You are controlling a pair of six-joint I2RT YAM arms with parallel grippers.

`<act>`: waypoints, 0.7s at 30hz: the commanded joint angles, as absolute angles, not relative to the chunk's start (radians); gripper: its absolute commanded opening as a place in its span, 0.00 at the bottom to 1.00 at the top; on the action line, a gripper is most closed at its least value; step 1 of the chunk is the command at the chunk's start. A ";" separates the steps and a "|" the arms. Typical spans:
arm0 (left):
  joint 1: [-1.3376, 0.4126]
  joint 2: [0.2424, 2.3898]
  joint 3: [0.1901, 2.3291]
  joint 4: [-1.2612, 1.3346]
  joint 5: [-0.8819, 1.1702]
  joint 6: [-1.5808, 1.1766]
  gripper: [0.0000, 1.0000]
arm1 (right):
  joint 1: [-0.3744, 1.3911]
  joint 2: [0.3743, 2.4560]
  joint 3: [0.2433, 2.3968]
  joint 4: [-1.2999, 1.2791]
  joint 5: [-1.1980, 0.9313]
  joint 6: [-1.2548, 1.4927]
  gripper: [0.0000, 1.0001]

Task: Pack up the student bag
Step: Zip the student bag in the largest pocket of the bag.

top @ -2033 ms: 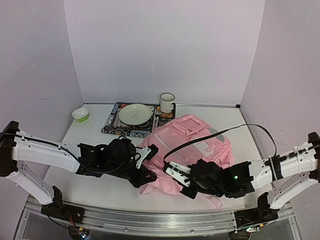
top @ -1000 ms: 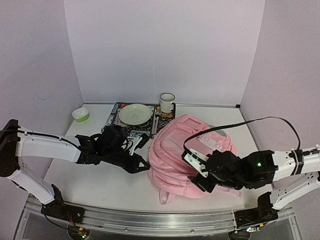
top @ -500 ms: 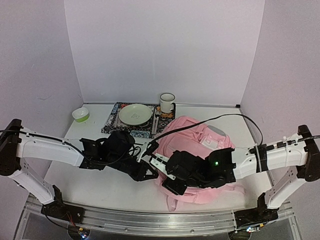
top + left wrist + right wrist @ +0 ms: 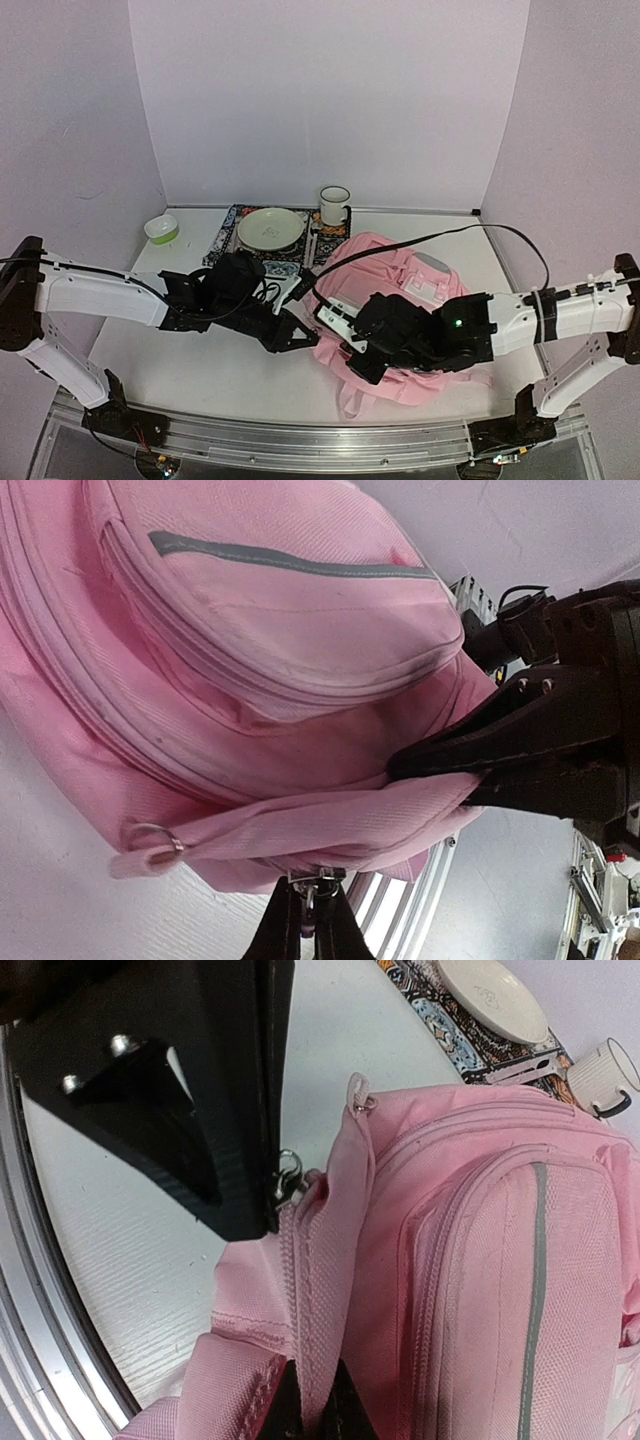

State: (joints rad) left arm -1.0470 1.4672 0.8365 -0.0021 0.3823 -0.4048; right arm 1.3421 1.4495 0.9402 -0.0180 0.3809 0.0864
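pink student bag (image 4: 425, 280) lying flat, pockets up, right of centre on the table (image 4: 200, 375).
we see its long axis running near-left to far-right; the left gripper (image 4: 305, 925) pinches its zip pull (image 4: 306, 892) tight, and the right gripper (image 4: 310, 1400) is clamped on its edge fabric.

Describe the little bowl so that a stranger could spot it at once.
Find the patterned placemat at the back of the table. Just left of it sits the small bowl. It alone is lime green; the plate and mug are pale.
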 commanded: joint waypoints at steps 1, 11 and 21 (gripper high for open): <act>-0.935 1.487 0.879 0.006 0.319 -0.362 0.00 | 1.352 1.249 0.862 -0.137 0.338 0.071 0.00; -0.800 1.584 0.888 -0.031 0.311 -0.319 0.00 | 1.351 1.053 0.811 -0.253 0.426 0.084 0.00; -0.763 1.761 1.056 -0.057 0.223 -0.288 0.00 | 1.351 1.083 0.852 -0.253 0.326 0.052 0.00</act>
